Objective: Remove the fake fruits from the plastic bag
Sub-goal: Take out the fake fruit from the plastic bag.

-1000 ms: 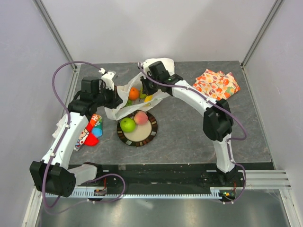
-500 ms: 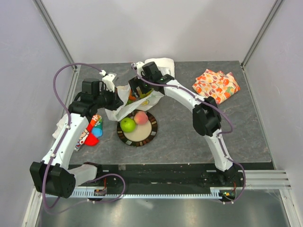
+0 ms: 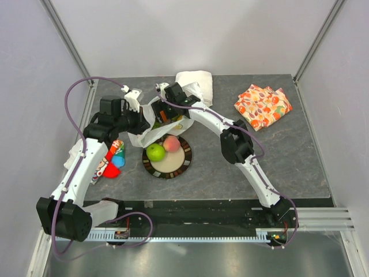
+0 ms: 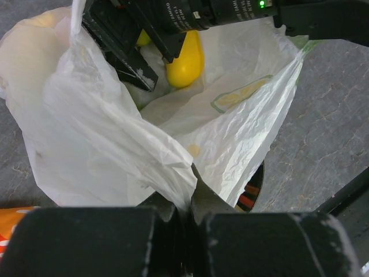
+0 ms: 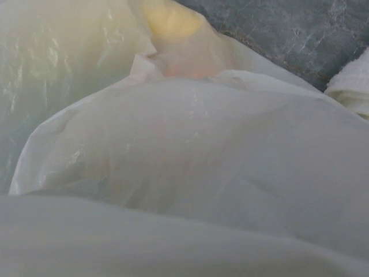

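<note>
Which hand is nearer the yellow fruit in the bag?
Right. The right hand is inside the plastic bag, beside the yellow fruit; the left hand pinches the bag's near edge, farther off.

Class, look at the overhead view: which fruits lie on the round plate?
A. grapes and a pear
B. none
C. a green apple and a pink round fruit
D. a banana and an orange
C: on the plate, a green apple sits beside a pink round fruit.

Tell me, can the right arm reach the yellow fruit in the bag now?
Probably yes: the left pincer pinches the bag edge, holding it open, and the open right pincer sits beside the yellow fruit.
</note>
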Robot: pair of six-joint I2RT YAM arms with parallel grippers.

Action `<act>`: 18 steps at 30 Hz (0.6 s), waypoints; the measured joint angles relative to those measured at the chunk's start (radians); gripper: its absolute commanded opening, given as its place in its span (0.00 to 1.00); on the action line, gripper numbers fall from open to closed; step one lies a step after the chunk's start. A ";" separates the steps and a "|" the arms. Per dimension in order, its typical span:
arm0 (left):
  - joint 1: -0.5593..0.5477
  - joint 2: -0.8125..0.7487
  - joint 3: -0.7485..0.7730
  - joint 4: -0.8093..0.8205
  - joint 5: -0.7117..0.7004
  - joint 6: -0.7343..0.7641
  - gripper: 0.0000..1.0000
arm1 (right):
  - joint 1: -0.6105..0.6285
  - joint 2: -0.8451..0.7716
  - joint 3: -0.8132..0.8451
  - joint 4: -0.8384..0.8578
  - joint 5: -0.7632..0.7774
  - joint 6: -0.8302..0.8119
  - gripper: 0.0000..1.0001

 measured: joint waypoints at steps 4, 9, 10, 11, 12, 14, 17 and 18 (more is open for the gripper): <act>0.000 0.000 0.000 0.000 -0.002 0.000 0.02 | 0.000 0.038 0.056 0.004 0.004 0.003 0.97; 0.002 0.004 0.000 0.000 -0.006 0.000 0.02 | 0.000 0.040 0.065 0.028 0.016 0.006 0.60; 0.003 0.006 0.000 0.000 -0.007 0.000 0.02 | 0.000 0.040 0.065 0.034 0.017 0.006 0.55; 0.004 0.008 0.000 0.000 -0.009 0.000 0.02 | 0.000 0.040 0.065 0.038 0.016 0.008 0.48; 0.004 0.011 0.000 0.000 -0.010 0.000 0.02 | 0.000 0.040 0.065 0.041 0.014 0.008 0.46; 0.005 0.016 0.000 0.000 -0.016 0.000 0.02 | -0.002 0.040 0.065 0.043 0.008 0.008 0.40; 0.005 0.021 0.000 0.000 -0.017 0.000 0.02 | -0.004 0.039 0.059 0.049 0.002 0.005 0.31; 0.005 0.022 0.000 0.000 -0.017 -0.001 0.02 | -0.005 0.028 0.036 0.061 -0.002 0.003 0.29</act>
